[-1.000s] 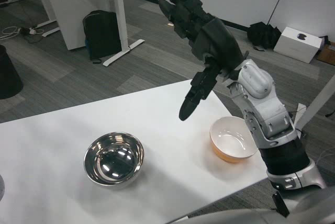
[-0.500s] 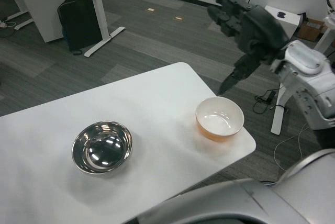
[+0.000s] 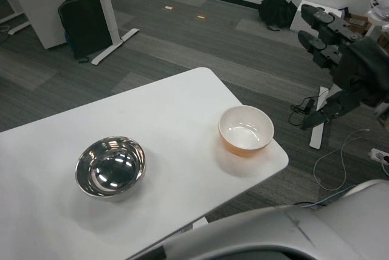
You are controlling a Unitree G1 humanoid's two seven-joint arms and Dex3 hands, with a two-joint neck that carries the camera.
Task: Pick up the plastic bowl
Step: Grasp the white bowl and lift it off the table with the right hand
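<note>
Head view: right hand empty, fingers spread, right of plastic bowl.

White table bearing a plastic bowl, orange outside and white inside, and a mirror-bright silver metal bowl; black right hand; grey striped carpet floor; black backpack.
</note>
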